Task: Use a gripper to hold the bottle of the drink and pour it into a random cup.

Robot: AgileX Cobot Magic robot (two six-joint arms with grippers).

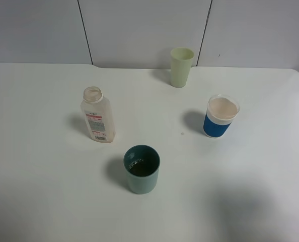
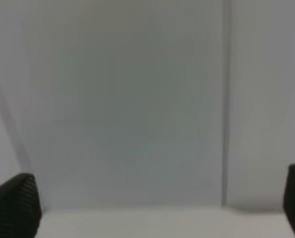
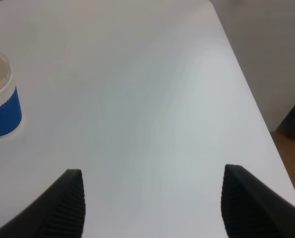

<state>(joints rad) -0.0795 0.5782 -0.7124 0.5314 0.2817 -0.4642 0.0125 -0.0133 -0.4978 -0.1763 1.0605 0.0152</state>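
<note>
left gripper (image 2: 157,208) wide, nothing between | right gripper (image 3: 152,208) wide, blue-and-white cup (image 3: 1,99) ahead, aside | bottle (image 1: 97,115) upright, ungrasped, beside cup (image 1: 142,169)

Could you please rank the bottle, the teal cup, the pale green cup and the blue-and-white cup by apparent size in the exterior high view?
1. Bottle, the tallest.
2. Teal cup, the widest cup.
3. Blue-and-white cup and pale green cup look close in size. The pale green one stands farther from the camera, so I would not rank them.
</note>
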